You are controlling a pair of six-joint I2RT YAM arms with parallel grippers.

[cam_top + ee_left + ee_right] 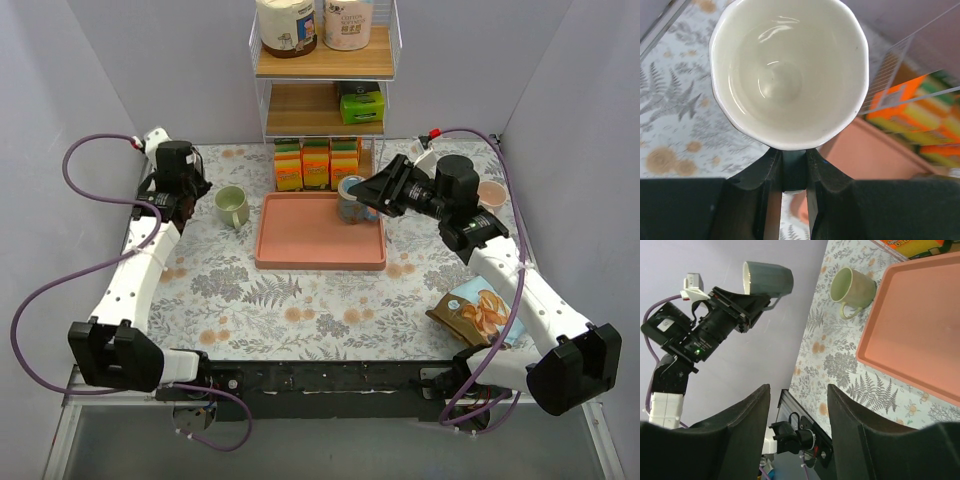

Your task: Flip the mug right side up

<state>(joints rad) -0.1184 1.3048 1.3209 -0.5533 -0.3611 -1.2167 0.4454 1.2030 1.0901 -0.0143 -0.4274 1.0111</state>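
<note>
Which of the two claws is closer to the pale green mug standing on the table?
Left. The left gripper, gripping another mug, is just beside the pale green mug; the right gripper is across the pink tray.

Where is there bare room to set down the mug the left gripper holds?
Widest: the floral tablecloth between the pink rectangular plastic tray and the arm bases, left of the printed snack bag. The tray's left half is bare too. Crowded: the far edge by the orange boxes, and around the pale green ceramic mug.
</note>
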